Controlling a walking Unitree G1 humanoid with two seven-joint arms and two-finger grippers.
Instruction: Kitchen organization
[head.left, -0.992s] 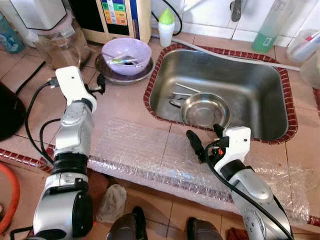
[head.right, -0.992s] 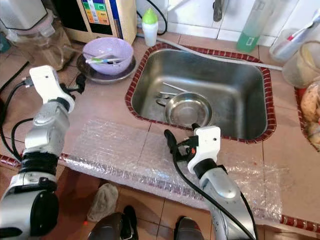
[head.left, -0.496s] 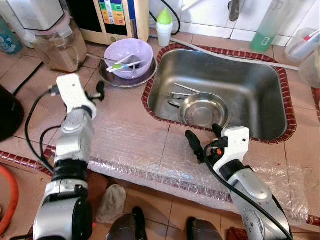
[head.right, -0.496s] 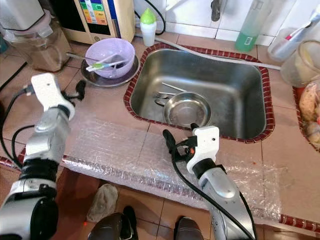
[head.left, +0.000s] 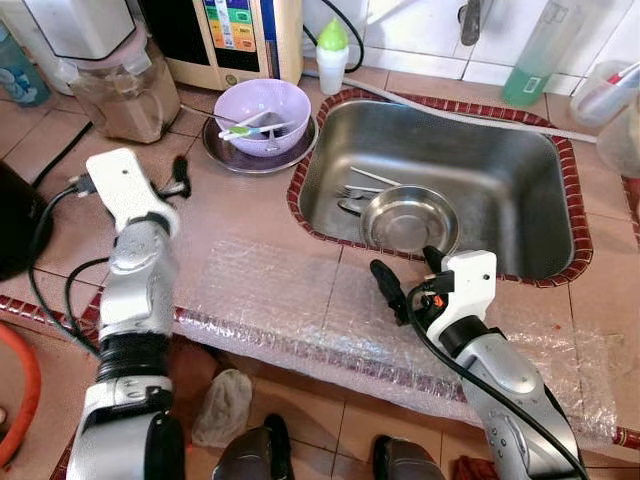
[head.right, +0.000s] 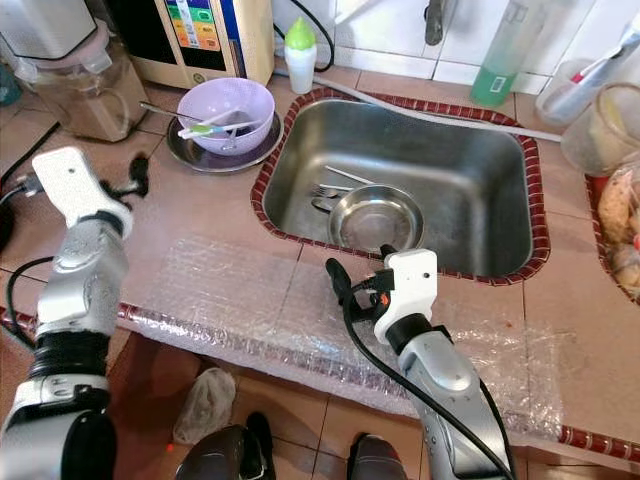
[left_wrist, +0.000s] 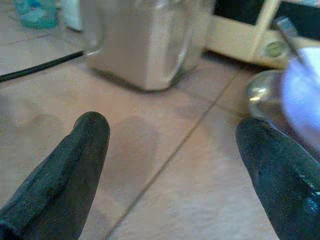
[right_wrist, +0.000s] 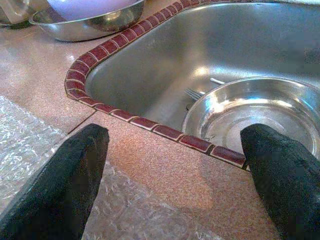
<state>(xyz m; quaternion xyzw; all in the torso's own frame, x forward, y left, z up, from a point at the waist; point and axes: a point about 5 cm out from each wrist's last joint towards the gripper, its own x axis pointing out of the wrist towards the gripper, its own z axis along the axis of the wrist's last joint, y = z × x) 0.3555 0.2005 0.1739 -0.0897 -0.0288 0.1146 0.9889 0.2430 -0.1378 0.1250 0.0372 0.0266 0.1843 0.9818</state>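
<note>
Left gripper (head.left: 181, 181) pulled back empty and spread from purple bowl (head.left: 266, 104) at upper left; right gripper (head.left: 408, 275) spread beside sink (head.left: 330, 140).

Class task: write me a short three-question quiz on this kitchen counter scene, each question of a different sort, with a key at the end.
1. True or false: the steel bowl lies inside the sink.
2. Which thing holds the green-handled utensil? A) the purple bowl B) the steel bowl C) the blender jar
3. Fill in: the right gripper hovers with its fingers apart over the ______ spread on the counter, near the sink's front rim.

Key: 1 true; 2 A; 3 bubble wrap. For extra credit: the left gripper is open too, above bare counter near the purple bowl.
</note>
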